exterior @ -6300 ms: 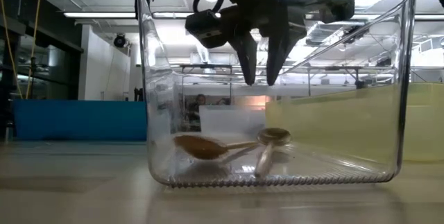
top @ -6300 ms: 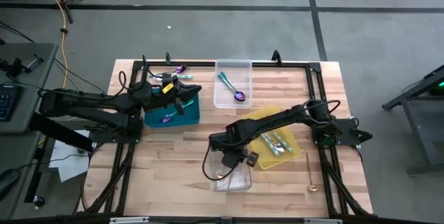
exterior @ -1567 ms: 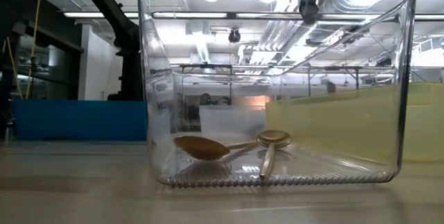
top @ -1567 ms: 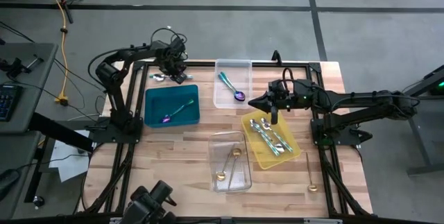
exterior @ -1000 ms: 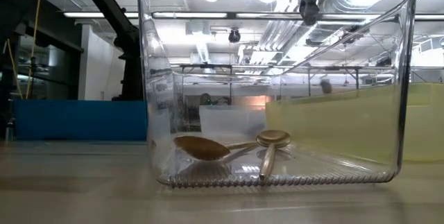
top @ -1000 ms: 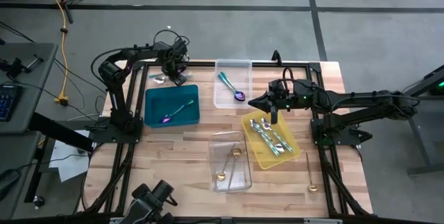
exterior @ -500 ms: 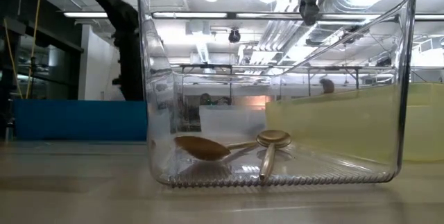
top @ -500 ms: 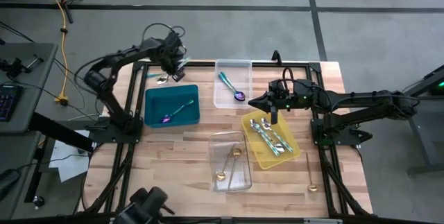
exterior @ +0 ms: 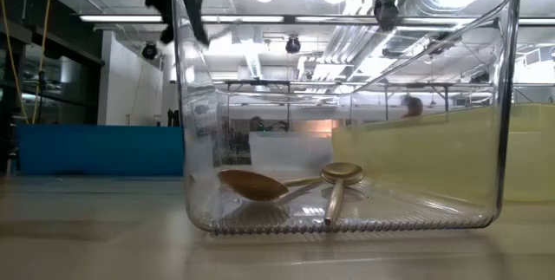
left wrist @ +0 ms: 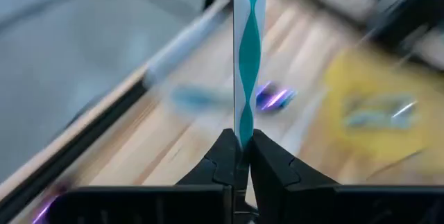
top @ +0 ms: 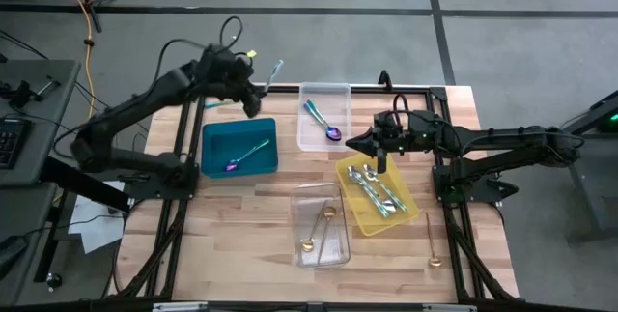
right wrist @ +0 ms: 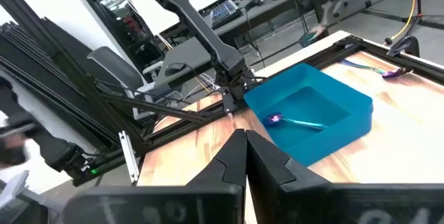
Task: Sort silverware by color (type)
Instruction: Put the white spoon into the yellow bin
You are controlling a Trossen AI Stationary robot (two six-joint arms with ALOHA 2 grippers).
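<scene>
Two gold spoons (top: 320, 227) lie in the near clear tray (top: 321, 252); one gold piece (top: 432, 246) lies on the table (top: 241, 215). The far clear tray (top: 322, 95) and the teal tray (top: 217, 133) hold one utensil each; the yellow tray (top: 362, 223) holds several. The left gripper (left wrist: 242, 156), clamped on a teal-handled utensil (left wrist: 248, 37), has risen off the table's far left corner since half a second ago. The right gripper (right wrist: 245, 141), fingers together, stays above the yellow tray. No writing is legible.
</scene>
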